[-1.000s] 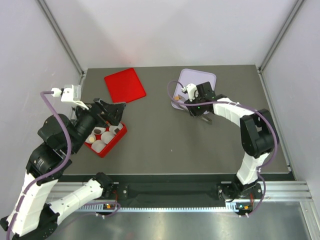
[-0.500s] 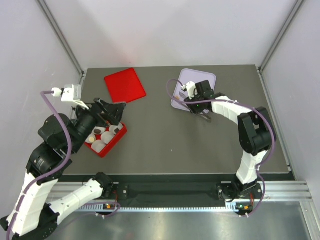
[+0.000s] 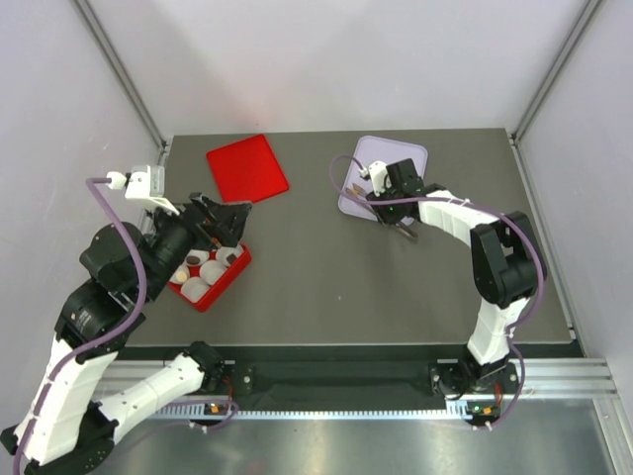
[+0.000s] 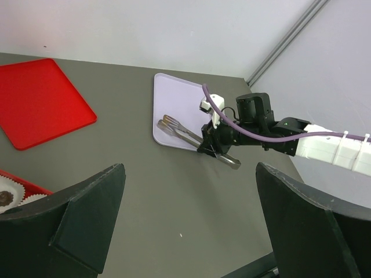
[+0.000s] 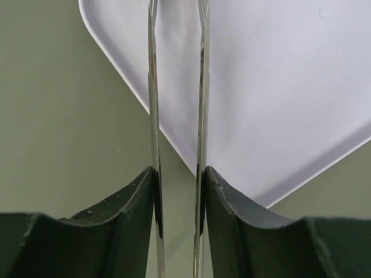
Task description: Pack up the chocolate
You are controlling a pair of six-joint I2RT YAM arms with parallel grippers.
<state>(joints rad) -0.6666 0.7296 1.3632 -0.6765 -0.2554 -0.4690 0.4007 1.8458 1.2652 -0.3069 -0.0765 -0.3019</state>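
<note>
Right gripper [image 5: 177, 179] pinches the tongs [image 5: 152, 116], blades over the lilac tray [image 5: 278, 87] — nothing I can see between them. Left gripper [image 4: 189, 174] gapes wide near the red box [image 3: 225, 284], where some chocolate [image 4: 4, 197] sits in paper cups [image 3: 195, 287] — others look empty.

My gripper [image 4: 190, 191] has its two dark fingers [image 4: 87, 214] spread wide, with nothing but grey table [image 4: 116, 145] between them. Ahead of my fingertips lies a pale lilac tray [image 4: 174, 98]. The other gripper [image 4: 210, 147], reaching in from my right on a white arm [image 4: 330, 150] trailing a purple cable [image 4: 255, 134], clasps metal tongs [image 4: 179, 132] whose tips lie over the tray. Further ahead to my left lies a flat red lid [image 4: 40, 98], and just beside my left finger a red box [image 4: 17, 178] shows a white paper cup [image 4: 20, 196] with a dark chocolate [image 4: 4, 197] in it.
</note>
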